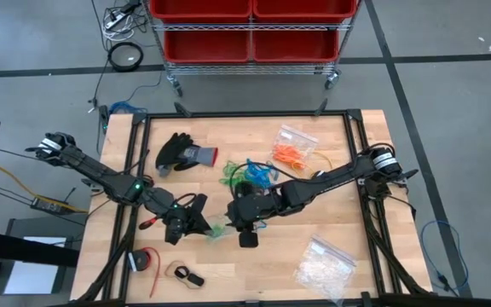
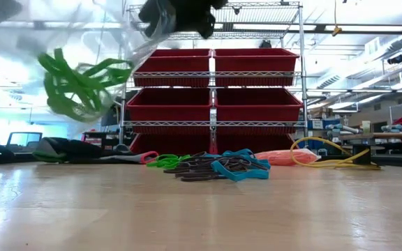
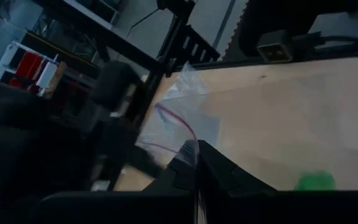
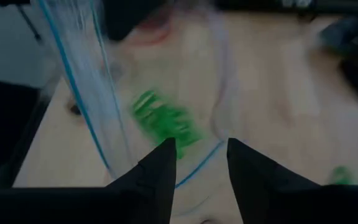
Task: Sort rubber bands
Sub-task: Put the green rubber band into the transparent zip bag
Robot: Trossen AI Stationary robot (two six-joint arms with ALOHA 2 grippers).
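A clear zip bag (image 1: 217, 230) with green rubber bands (image 2: 82, 84) inside hangs above the table's near middle. My left gripper (image 1: 196, 224) is shut on its rim. My right gripper (image 4: 201, 155) stands open just right of the bag, with the bag's blue-lined mouth (image 4: 92, 93) right in front of its fingers. A loose pile of blue, black and green rubber bands (image 1: 250, 175) lies on the table beyond. A second clear bag holding orange bands (image 1: 292, 153) lies at the far right. My left gripper pinches the clear bag's rim (image 3: 188, 149), at its zip strip, between its two shut fingers, coming from the table's left. The bag hangs lifted clear of the table, with the green bands low inside it. Whether my right gripper touches the bag, I cannot tell.
A black and grey glove (image 1: 184, 153) lies at the far left. A clear bag of whitish pieces (image 1: 322, 264) sits at the near right. A yellow cable (image 2: 326, 157) lies toward the right. Small red and black items (image 1: 147, 260) lie near the front left corner. Red bins (image 1: 250, 26) stand beyond the table.
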